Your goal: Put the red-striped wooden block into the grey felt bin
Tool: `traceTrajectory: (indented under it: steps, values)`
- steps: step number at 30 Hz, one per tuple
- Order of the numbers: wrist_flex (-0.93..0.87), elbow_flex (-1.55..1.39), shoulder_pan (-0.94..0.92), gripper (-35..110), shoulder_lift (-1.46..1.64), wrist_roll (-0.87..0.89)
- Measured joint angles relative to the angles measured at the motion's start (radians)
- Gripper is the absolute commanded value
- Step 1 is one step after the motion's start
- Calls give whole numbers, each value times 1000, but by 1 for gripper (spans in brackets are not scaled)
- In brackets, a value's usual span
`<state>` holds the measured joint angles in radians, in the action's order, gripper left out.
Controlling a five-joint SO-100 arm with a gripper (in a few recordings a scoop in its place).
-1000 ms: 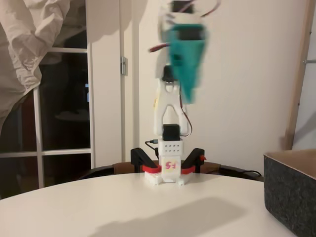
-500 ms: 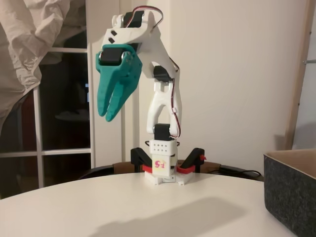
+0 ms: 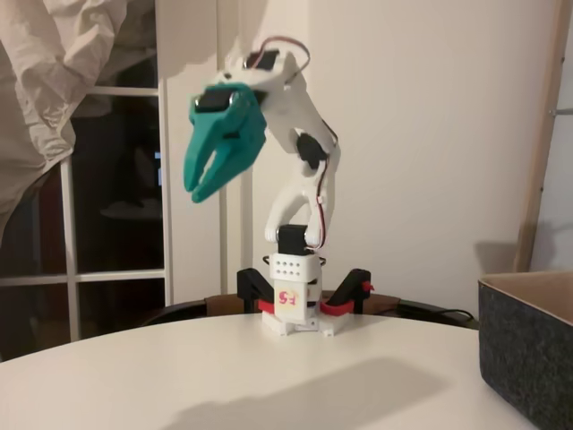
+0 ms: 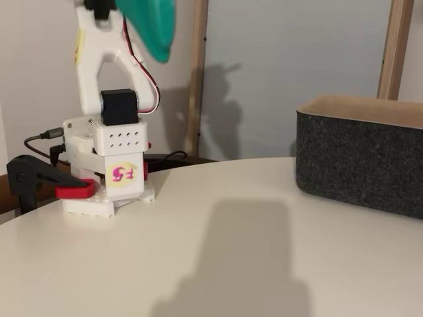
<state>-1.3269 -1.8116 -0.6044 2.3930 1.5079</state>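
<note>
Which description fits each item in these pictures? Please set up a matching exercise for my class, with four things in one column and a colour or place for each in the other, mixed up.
Things:
1. gripper
2. grey felt bin
3. arm base
4. table

Descriptions:
A. white round top, carrying a broad shadow
B. teal, raised high, fingers slightly parted and empty
C. dark charcoal walls, at the right edge in both fixed views
D. white block with a pink-lettered sticker, clamped at the table's far edge

Pairs: 1-B, 2-C, 3-D, 4-A
</note>
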Motion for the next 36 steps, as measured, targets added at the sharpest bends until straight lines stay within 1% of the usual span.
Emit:
traceTrajectory:
  steps: [4,10,17,24,36]
  values:
    - [32,-202,-23,4,173,-23]
    - [32,-512,-87,3,402,-37]
    - [35,-790,-169,0,620,15]
    - [35,-979,-184,1,778,21]
    - [35,-1131,-183,0,927,21]
